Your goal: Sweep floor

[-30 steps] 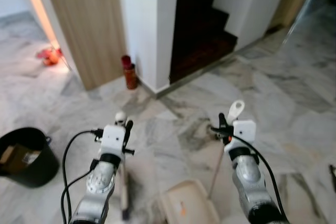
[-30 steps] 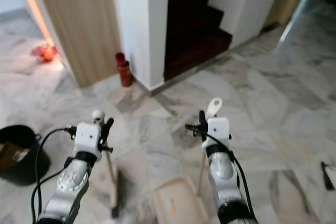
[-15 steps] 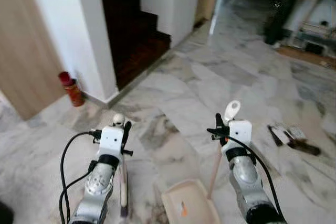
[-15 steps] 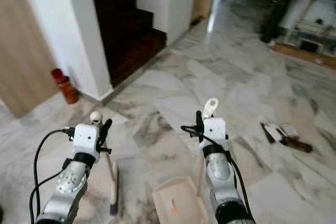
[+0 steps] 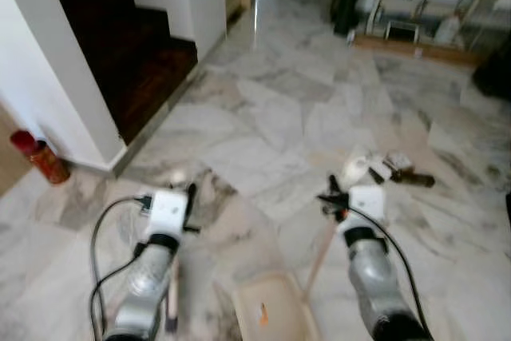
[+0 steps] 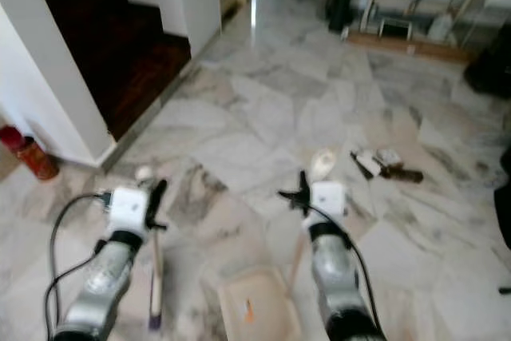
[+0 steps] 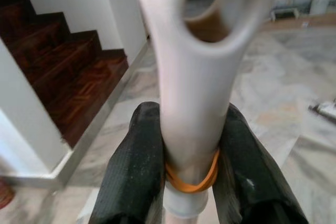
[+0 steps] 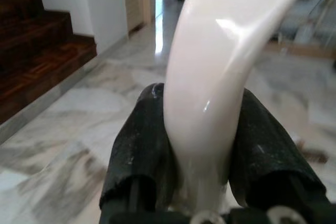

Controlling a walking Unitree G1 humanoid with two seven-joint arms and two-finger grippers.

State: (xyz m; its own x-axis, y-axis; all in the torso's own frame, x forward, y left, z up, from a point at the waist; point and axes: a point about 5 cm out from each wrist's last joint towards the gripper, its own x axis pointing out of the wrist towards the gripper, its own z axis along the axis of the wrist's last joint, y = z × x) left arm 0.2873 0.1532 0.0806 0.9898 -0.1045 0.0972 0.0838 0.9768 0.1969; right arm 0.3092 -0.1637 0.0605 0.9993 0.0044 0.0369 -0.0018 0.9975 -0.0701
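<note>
L gripper (image 7: 190, 177) is clamped on the white broom handle (image 7: 194, 77), both black fingers (image 7: 136, 177) pressed vs the shaft w/ an orange rubber band around it between them; from the head cam the broom's shaft runs down from the L gripper to the marble floor (image 5: 271, 109), beside the L arm. R gripper (image 8: 202, 156) is clenched on the glossy white dustpan handle (image 8: 220, 61), fingers hugging it on both sides. The cream dustpan (image 5: 271, 317) sits on the floor between the 2 arms, its thin pole rising to the R gripper. Some litter (image 5: 399, 172) lies on the floor ahead of the R arm. Dark wood stairs (image 5: 120, 45) front-L, a red bottle (image 5: 36, 157) by the white wall at far L. Head views are blurred.
</note>
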